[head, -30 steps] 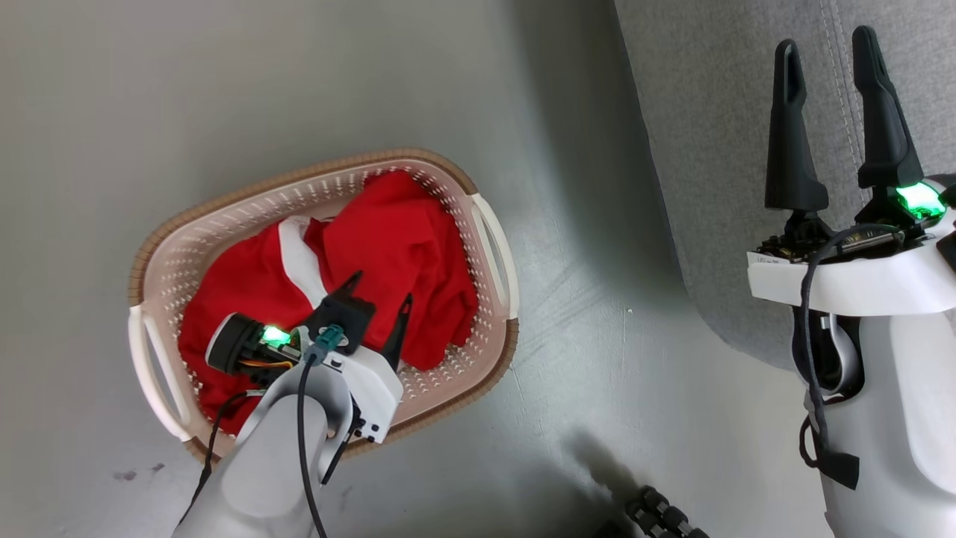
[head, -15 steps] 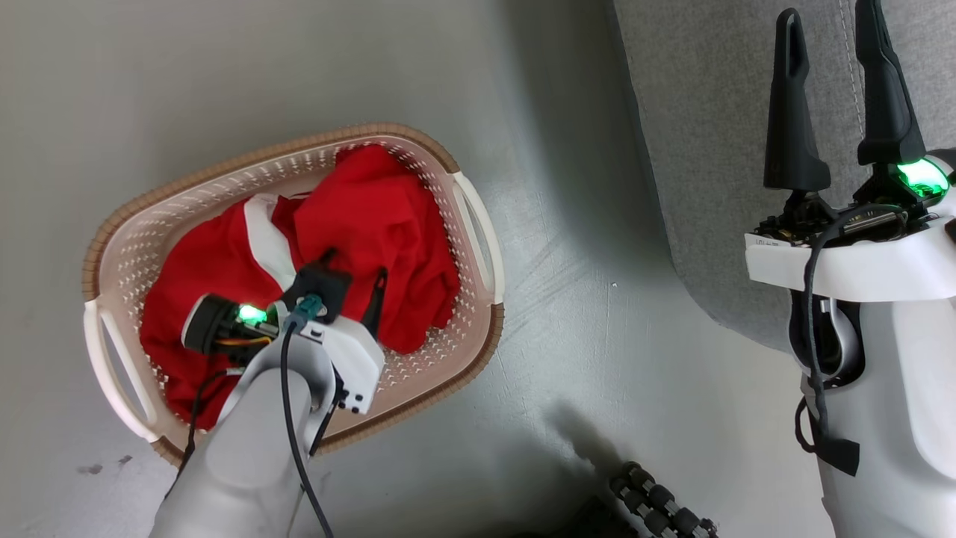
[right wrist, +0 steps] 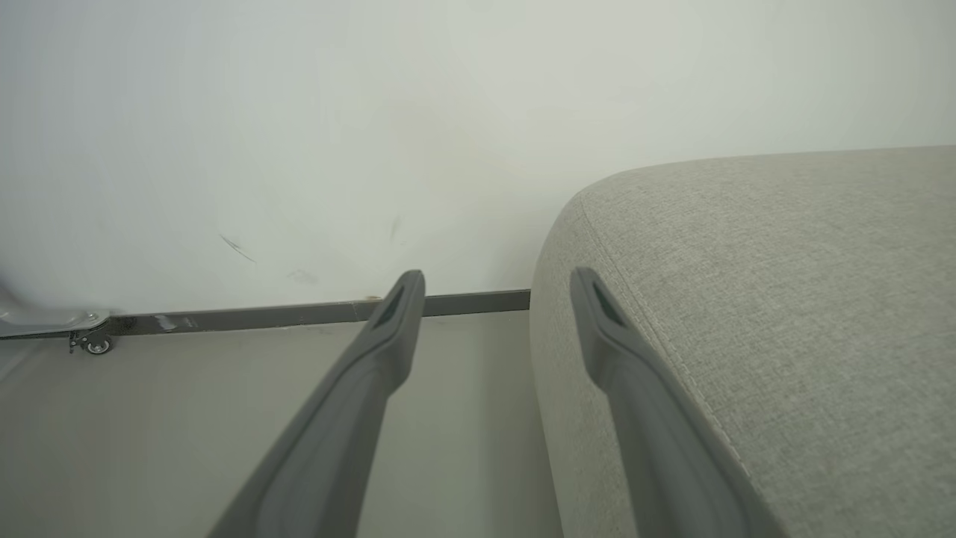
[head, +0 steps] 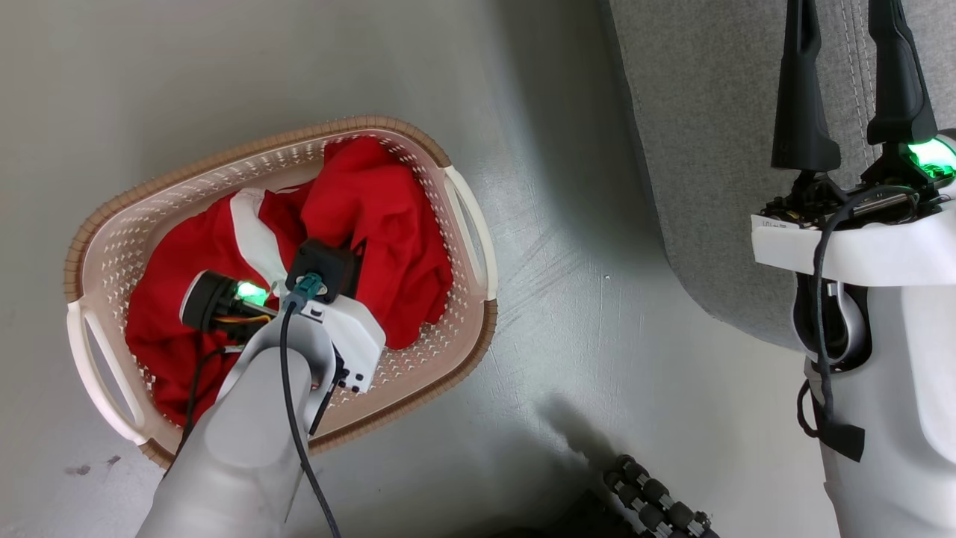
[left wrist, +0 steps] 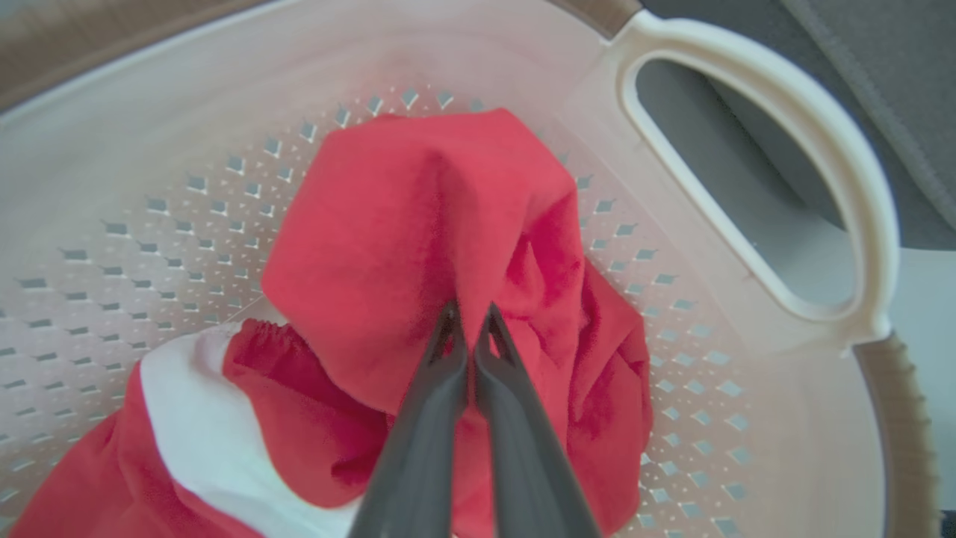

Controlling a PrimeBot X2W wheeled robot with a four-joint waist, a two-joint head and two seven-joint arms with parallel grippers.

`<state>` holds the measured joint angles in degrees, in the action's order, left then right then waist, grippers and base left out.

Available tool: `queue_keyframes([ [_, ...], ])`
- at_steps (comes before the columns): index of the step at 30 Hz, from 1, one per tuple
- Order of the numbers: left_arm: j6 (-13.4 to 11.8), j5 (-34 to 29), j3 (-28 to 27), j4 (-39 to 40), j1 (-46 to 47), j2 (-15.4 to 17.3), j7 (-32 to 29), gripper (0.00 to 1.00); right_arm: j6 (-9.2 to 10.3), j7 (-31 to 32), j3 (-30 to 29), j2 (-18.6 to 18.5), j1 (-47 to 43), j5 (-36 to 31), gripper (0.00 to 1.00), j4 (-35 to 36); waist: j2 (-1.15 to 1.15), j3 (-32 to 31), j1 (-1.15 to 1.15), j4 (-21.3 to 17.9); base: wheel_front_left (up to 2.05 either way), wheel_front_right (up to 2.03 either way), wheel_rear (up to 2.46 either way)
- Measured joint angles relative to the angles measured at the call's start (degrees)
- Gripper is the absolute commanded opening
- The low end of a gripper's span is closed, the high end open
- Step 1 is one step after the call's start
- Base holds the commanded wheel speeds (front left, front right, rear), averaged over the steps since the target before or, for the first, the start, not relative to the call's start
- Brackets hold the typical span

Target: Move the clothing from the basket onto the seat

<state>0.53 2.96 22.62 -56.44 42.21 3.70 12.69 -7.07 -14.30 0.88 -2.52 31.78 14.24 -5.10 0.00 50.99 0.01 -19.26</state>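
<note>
1. Floor: grey, smooth and matt. In the head view, faint brushed streaks lay at 3 o'clock from centre.
2. Stains: two small dark smudges on the floor, at 8 o'clock near the edge.
3. Speck: one pale dot on the floor, at 3 o'clock.
4. Ribbed black item: beaded segments at 5 o'clock, cut off by the bottom edge; kind unclear.
5. Wall: pale and plain, at 12 o'clock in the right wrist view.
6. Scuff: thin dark mark on the wall, at 9 o'clock.
7. Skirting: dark strip where wall met floor.
8. Caster: small wheel under a metal bracket, at 9 o'clock by the edge.
</note>
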Motion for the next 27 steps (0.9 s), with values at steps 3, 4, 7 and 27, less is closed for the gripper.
queue_keyframes([
  [3, 0.05, -0.1, 0.18, 0.08, 0.48, 0.03, 0.3, 0.0, 0.0, 0.0, 0.0, 0.0, 0.07, 0.22, 1.0, -0.16, 0.0, -0.33, 0.0, 0.17, 0.0, 0.0, 0.0],
  [4, 0.05, -0.18, 0.25, 0.14, 0.52, 0.08, 0.53, 0.0, 0.0, 0.0, 0.0, 0.0, 0.14, 0.22, 1.0, -0.19, 0.0, -0.46, 0.0, 0.24, 0.0, 0.0, 0.0],
  [7, 0.05, -0.16, 0.29, 0.63, 0.54, 0.26, 0.88, 0.0, 0.0, -0.1, -0.14, 0.0, 0.26, 0.22, 1.0, -0.25, 0.0, -0.92, 0.0, 0.5, 0.0, 0.0, 0.0],
  [27, -0.56, 2.32, -3.24, 15.61, -1.84, 1.68, 1.45, 0.0, 0.0, -0.32, -0.22, -0.04, 0.21, -2.93, 1.0, -2.09, 0.0, -6.16, 0.0, 3.94, 0.0, 0.0, 0.0],
])
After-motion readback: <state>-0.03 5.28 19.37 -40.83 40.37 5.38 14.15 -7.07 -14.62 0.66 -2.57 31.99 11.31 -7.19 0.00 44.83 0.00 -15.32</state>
